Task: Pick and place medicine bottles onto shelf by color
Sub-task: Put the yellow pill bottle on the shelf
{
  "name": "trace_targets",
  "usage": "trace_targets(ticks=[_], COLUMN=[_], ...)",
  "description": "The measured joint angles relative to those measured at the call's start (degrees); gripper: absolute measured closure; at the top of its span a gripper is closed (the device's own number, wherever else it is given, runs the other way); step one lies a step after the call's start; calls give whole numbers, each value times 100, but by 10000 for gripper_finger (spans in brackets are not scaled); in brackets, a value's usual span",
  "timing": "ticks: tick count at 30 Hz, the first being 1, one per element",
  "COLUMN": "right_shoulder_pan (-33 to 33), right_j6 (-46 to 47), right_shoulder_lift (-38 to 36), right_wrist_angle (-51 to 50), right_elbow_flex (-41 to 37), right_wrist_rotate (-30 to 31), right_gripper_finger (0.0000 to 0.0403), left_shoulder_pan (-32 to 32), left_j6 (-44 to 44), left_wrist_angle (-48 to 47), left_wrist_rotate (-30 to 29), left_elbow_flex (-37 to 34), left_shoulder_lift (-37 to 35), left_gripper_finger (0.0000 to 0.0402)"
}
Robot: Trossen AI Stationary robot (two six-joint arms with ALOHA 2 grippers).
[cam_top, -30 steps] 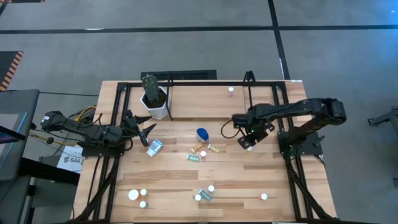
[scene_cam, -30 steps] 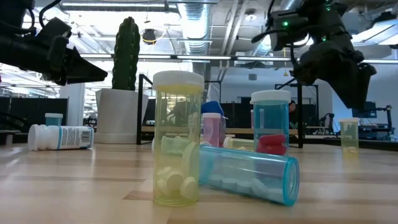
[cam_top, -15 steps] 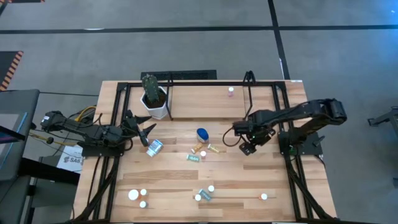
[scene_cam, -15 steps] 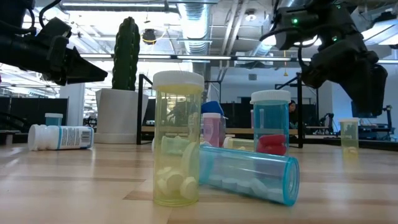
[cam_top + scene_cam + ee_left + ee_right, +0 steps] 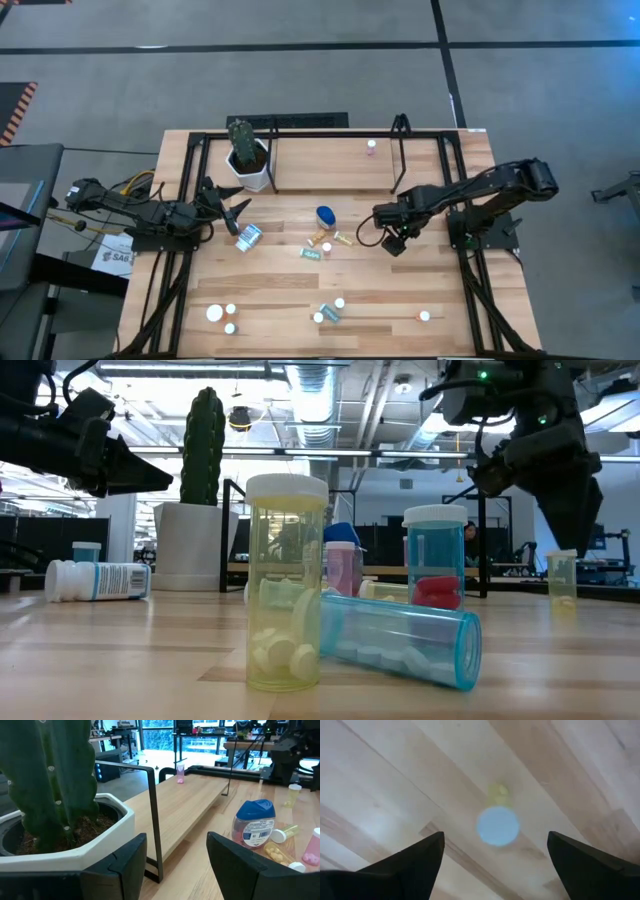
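My right gripper [image 5: 392,243] hangs open over a small yellowish bottle with a white cap [image 5: 498,826]. The bottle stands upright on the table [image 5: 561,575], and one finger is on either side above its cap without touching it. My left gripper [image 5: 228,203] waits open beside the cactus pot [image 5: 247,160] at the shelf's left end. A pink bottle [image 5: 371,146] stands on the shelf board [image 5: 330,165]. In front of the shelf are a round blue bottle [image 5: 325,215] and a white bottle lying on its side [image 5: 247,237].
Several small bottles lie mid-table [image 5: 322,246] and along the near edge [image 5: 222,314]. In the low view a yellow bottle [image 5: 287,595], a lying teal one [image 5: 400,640] and an upright teal one [image 5: 435,555] stand close. Black shelf posts [image 5: 401,150] rise near my right arm.
My right gripper has moved toward the table's near edge and a little left, coming over the standing yellowish bottle, and its fingers have opened. The bottle has stayed where it was. My left arm has kept still.
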Motion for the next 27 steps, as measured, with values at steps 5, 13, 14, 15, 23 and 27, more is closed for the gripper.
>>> trace_targets(ticks=[5, 13, 14, 15, 23, 27], right_shoulder_pan=[-8, -15, -15, -15, -15, -15], right_j6=[-18, -40, -50, -55, -38, -41], right_shoulder_lift=[0, 20, 20, 20, 20, 20], right_wrist_angle=[337, 519, 528, 528, 564, 589], right_elbow_flex=[-273, -310, -310, -310, -310, -310], right_wrist_rotate=[-12, 245, 257, 264, 283, 285], right_gripper_finger=[28, 42, 47, 52, 113, 135], left_shoulder_pan=[0, 1, 0, 2, 1, 0], left_j6=[0, 0, 0, 0, 0, 0], left_wrist_angle=[1, 1, 1, 1, 0, 1], left_wrist_rotate=[0, -1, -1, -1, -1, -1], left_elbow_flex=[0, 0, 0, 0, 0, 0], left_shoulder_lift=[-1, 1, 1, -1, 0, -1], left_gripper_finger=[206, 206, 206, 206, 206, 206])
